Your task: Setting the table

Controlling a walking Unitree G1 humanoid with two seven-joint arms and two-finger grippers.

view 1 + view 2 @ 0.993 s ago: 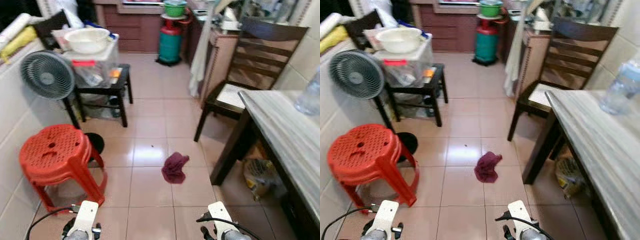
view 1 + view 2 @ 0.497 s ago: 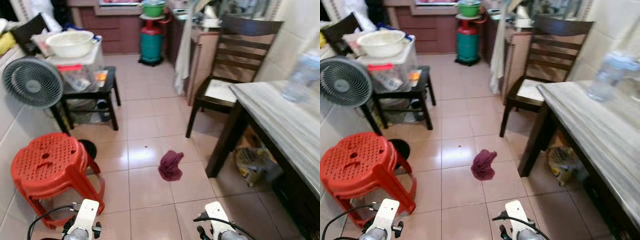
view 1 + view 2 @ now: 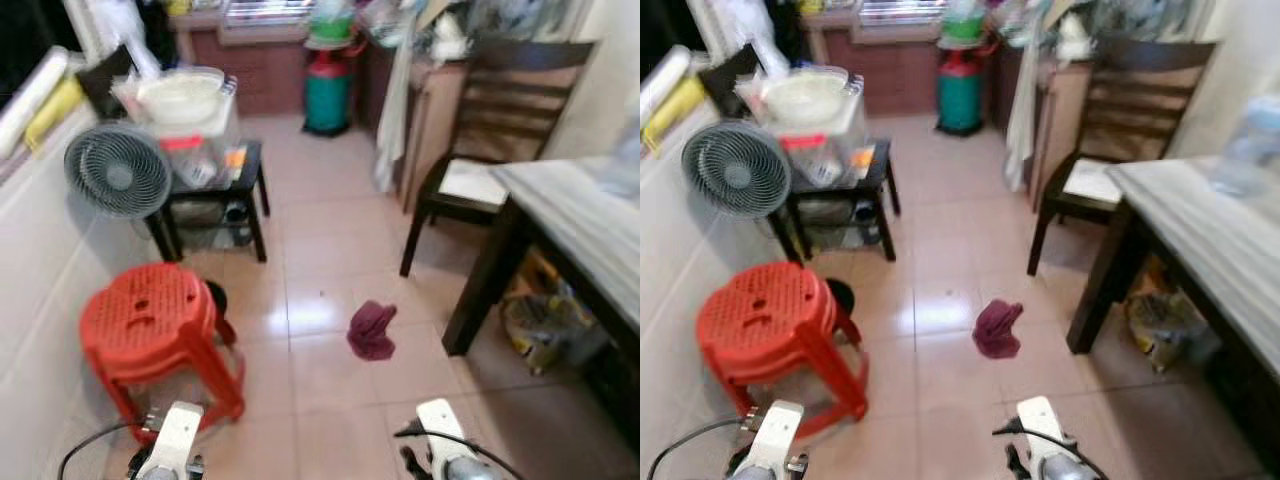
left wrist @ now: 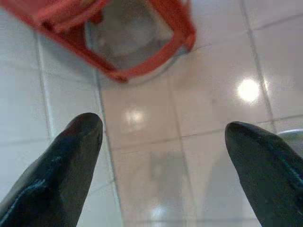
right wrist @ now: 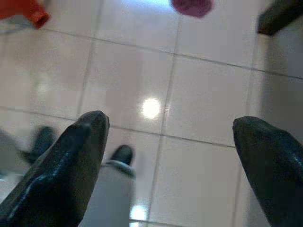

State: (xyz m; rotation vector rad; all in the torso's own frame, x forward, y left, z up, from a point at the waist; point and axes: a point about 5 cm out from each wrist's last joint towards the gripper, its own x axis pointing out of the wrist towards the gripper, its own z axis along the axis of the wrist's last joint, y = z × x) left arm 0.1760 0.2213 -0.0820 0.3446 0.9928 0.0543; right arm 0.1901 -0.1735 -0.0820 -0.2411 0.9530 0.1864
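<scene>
White basin (image 3: 182, 95) atop storage box (image 3: 200, 148)

Both arms hanging low, left end effector (image 4: 163, 130) fingers spread apart, right end effector (image 5: 170, 125) likewise spread

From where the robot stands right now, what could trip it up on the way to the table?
The maroon cloth lies on glossy floor tiles between the robot and the table; stepping on it might cause a slip. The red stool stands close on the robot's left and could catch the left gripper, which hangs low with fingers open.
</scene>
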